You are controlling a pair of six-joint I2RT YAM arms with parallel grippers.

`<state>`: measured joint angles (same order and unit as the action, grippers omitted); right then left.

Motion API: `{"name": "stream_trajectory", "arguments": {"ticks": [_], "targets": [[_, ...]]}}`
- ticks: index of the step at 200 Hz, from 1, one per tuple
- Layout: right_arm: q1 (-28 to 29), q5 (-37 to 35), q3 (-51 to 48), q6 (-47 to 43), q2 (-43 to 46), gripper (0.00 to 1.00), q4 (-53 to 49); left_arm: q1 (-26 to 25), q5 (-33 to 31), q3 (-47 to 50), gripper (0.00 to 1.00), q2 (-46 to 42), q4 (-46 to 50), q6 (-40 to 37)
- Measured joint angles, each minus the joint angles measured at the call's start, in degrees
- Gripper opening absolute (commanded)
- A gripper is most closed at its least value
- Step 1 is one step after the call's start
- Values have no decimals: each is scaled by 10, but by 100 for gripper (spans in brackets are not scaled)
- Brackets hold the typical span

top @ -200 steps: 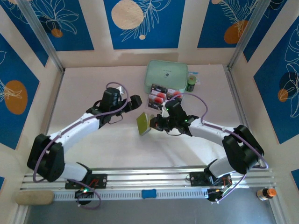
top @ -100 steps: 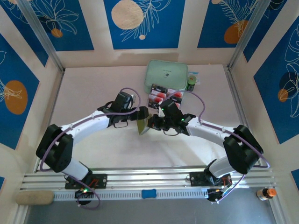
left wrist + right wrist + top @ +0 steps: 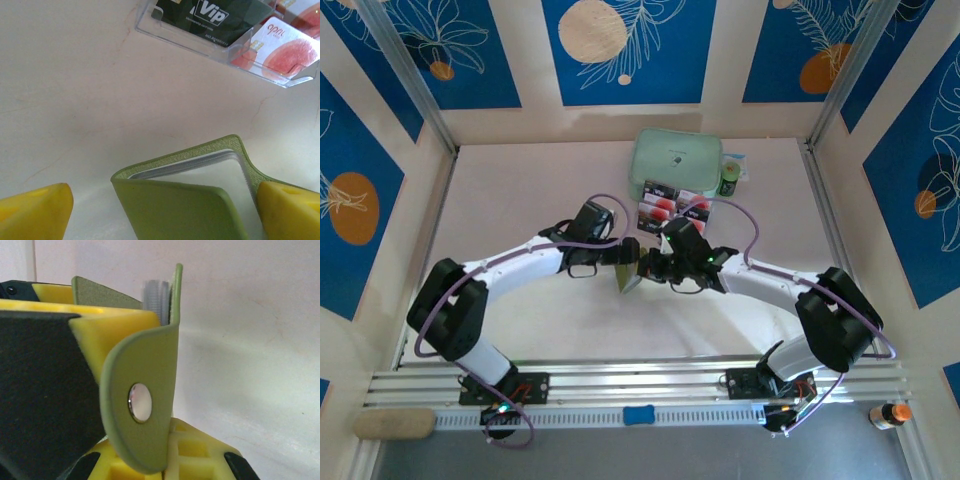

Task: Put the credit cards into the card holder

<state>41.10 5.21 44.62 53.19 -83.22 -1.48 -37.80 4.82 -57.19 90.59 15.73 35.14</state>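
Olive card holder, ajar, grey pockets showing, clamped in right pincer. Left pincer apart; holder's base cropped

Light falls bright and even from above onto the pale table, washing its near middle almost white. My arms throw only soft, faint shadows there. The overhead view is somewhat soft, with the walls leaning outward at the edges. From my left wrist, the far clear tray is crisp, with thin glints along its rims, while my left fingertips in the near corners are blurred. From my right wrist, the card holder is close and slightly soft. Its snap button glints, and a grey shadow lies on the table to its right.
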Motion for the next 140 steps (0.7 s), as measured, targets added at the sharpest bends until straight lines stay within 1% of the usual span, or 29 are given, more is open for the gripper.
{"name": "stream_trajectory", "arguments": {"ticks": [82,140], "targets": [[-23,3,-42,19,0,0,23,-2,-19,11,89,3,8,-30],[-25,1,-52,28,0,0,37,-1,-38,22,90,2,22,-42]]}}
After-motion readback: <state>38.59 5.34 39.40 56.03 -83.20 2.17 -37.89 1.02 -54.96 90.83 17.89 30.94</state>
